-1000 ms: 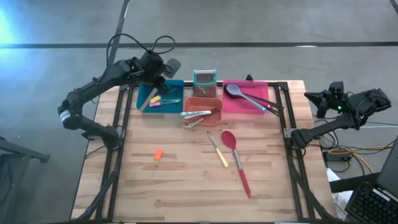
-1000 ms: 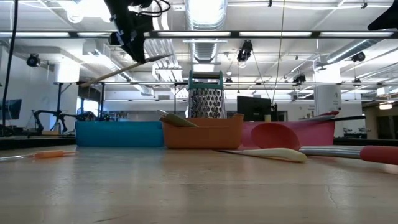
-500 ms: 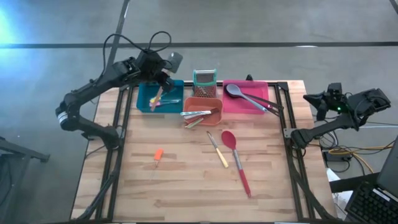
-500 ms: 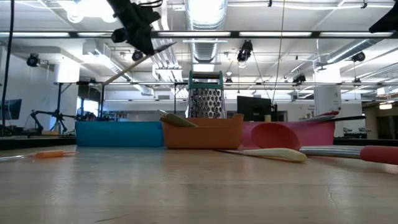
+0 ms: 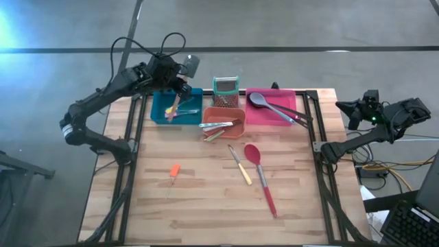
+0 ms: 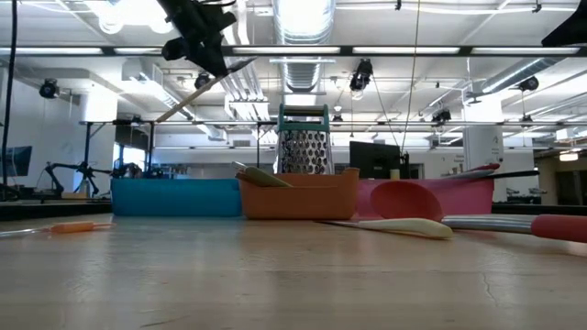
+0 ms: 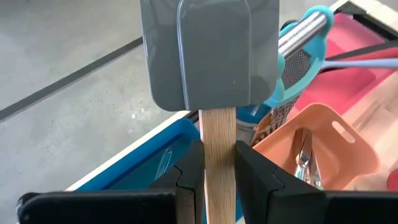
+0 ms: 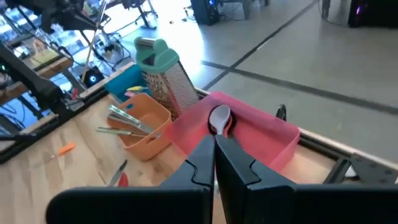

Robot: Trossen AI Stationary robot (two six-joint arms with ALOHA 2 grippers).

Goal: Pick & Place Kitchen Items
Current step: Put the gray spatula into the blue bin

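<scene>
We hold a grey spatula (image 7: pixel 209 53) above the blue bin (image 5: pixel 159 108).

Our left gripper (image 7: pixel 219 163) pinches the spatula's wooden handle between narrow fingers (image 7: pixel 192 168), high over the bin at the table's 11 o'clock, handle slanting down toward the bin. Our right gripper (image 8: pixel 214 152) waits off the table's edge at 3 o'clock, fingers pressed together on nothing. The orange bin (image 5: pixel 229 126) at 12 o'clock holds cutlery, the pink bin (image 5: pixel 282 117) a grey spoon (image 5: pixel 259 100). A red spoon (image 5: pixel 260 175) and a yellow tool (image 5: pixel 240 165) lie mid-table, an orange tool (image 5: pixel 175 170) toward 9 o'clock.
</scene>
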